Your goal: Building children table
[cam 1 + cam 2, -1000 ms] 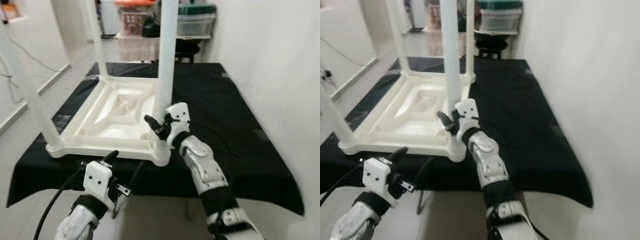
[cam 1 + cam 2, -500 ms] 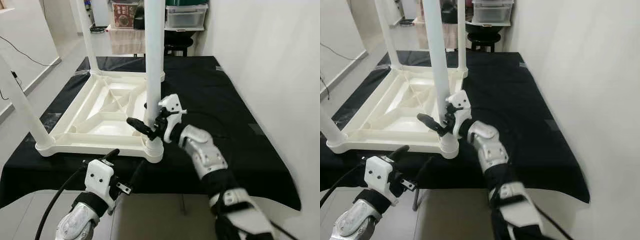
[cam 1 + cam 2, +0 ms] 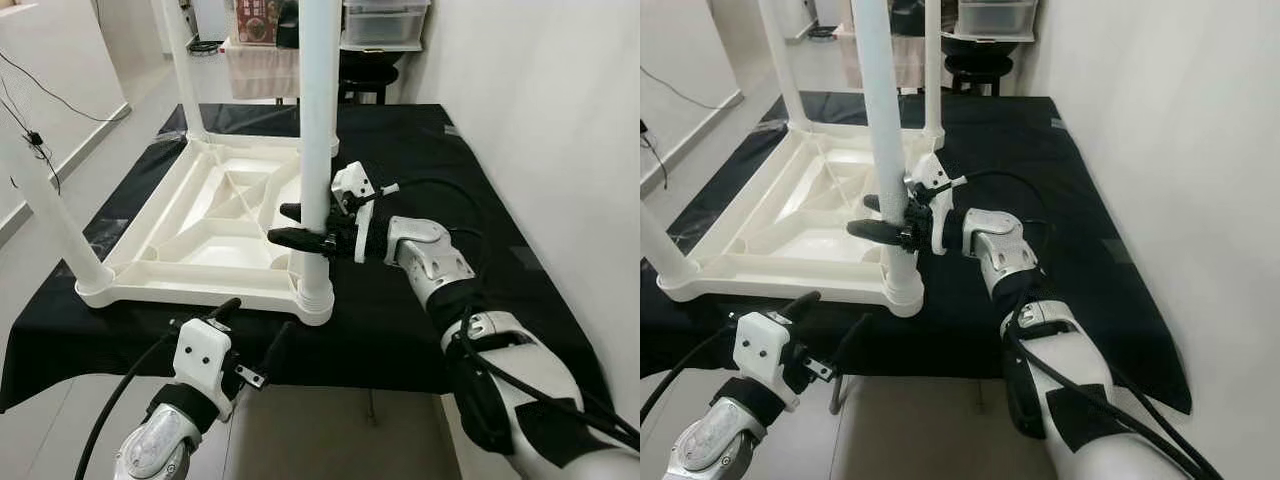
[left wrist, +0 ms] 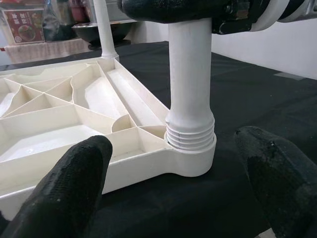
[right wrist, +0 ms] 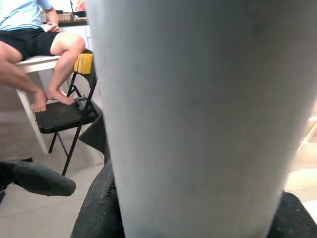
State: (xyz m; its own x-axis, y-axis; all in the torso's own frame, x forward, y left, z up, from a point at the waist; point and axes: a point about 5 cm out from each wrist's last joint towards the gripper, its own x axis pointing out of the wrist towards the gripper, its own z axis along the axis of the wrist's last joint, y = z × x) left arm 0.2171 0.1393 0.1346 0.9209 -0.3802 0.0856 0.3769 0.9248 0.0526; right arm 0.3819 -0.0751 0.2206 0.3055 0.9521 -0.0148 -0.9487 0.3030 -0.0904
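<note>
- Since a second ago the right gripper (image 3: 300,225) has swung from beside the socket to straddle the near-right leg (image 3: 320,120) just above its base, one black finger on each side of the post, closed around it; the camera has also shifted, so the whole scene sits differently
- Upside down on the black cloth (image 3: 420,310), the white children's table top (image 3: 215,235) shows its ribbed underside, with legs standing upward from its corners
- At the near edge of the cloth the left gripper (image 3: 255,335) hovers low, fingers spread wide and holding nothing
- A white wall (image 3: 560,130) runs along the robot's right; pale floor and a skirting line lie on its left, and storage boxes (image 3: 385,20) stand beyond the far end of the table
- From the left wrist the threaded collar (image 4: 189,136) of the leg is seen seated in the corner socket, between that gripper's two black fingertips (image 4: 74,183)
- Close up in the right wrist view the leg is a pale blurred column, and behind it a seated person's bare legs (image 5: 54,64) rest on a black folding chair (image 5: 62,114)
</note>
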